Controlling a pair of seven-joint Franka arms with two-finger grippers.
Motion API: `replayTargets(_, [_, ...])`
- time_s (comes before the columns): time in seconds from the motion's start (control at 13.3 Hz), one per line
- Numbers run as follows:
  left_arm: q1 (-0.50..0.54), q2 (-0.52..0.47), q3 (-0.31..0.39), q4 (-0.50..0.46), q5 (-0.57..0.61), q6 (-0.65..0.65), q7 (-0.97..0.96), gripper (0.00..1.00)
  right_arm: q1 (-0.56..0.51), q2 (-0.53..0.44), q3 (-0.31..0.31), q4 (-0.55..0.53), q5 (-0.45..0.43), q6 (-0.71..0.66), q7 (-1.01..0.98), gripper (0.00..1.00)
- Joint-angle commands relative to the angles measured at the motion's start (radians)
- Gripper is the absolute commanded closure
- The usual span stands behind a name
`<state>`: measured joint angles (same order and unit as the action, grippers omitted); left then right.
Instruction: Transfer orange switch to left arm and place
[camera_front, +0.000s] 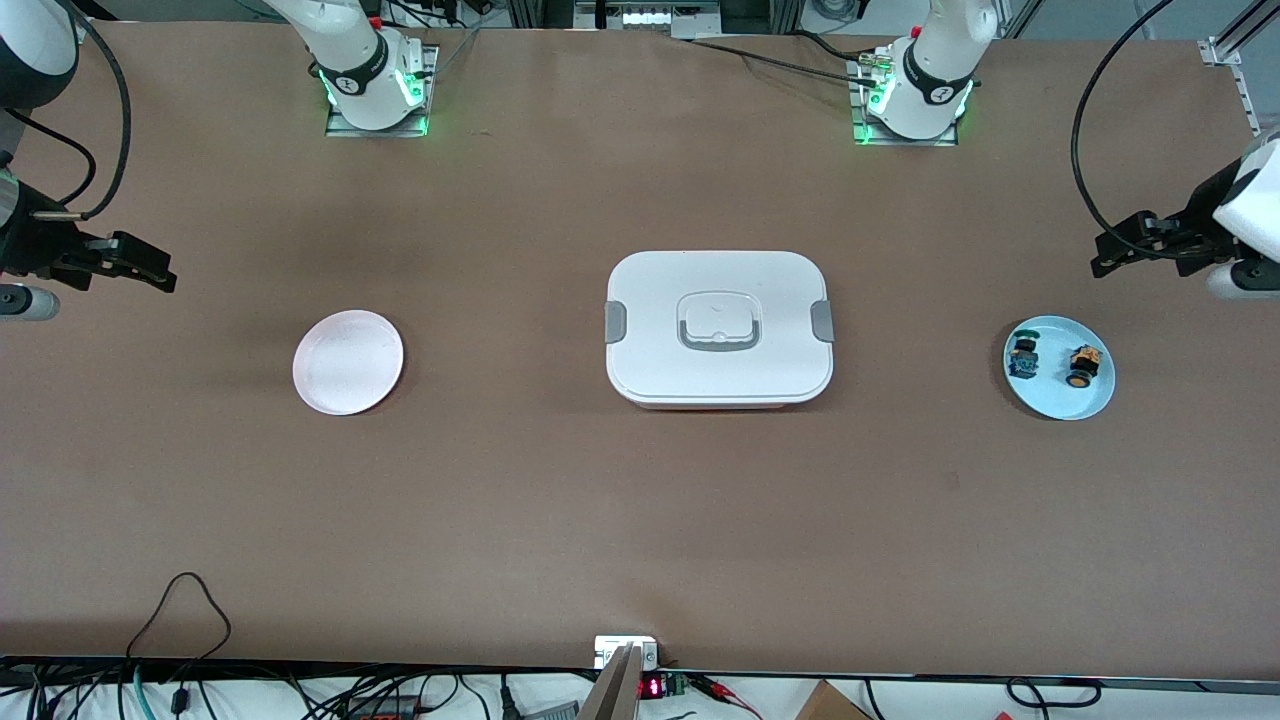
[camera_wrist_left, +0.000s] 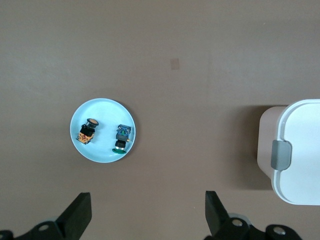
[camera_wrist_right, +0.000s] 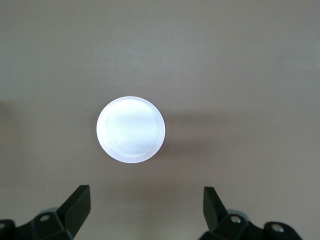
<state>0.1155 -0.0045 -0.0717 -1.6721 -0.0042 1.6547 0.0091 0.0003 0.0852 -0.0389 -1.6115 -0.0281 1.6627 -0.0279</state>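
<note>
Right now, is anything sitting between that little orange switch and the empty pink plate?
Yes. The large white lidded box stands mid-table, directly between the pale blue plate holding the tiny black-and-orange switch and the empty round pink plate. Nothing visible blocks the open left gripper from the switch.

Table (camera_front: 560, 520): brown, matt, smooth, like paper or cloth sheet.
Box (camera_front: 650, 290): white plastic, smooth, soft shine; grey plastic clips.
Blue plate (camera_front: 1055, 398): smooth, plastic look, slight gloss.
White plate (camera_front: 347, 362): smooth, bit shiny.
Orange switch (camera_front: 1083, 366): black and orange plastic look.
Grippers' fingers (camera_wrist_left: 77, 215): black, matt.
</note>
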Motion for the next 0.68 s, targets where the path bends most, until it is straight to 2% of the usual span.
replayTargets(0.0, [0.001, 0.026, 0.006, 0.077, -0.003, -0.047, 0.018, 0.0, -0.009, -0.01, 0.01, 0.007, 0.016, -0.018, -0.003, 0.0])
replayTargets(0.6, [-0.004, 0.031, 0.003, 0.08, -0.003, -0.075, 0.017, 0.0, -0.008, -0.015, 0.01, 0.025, 0.011, -0.046, -0.003, 0.0])
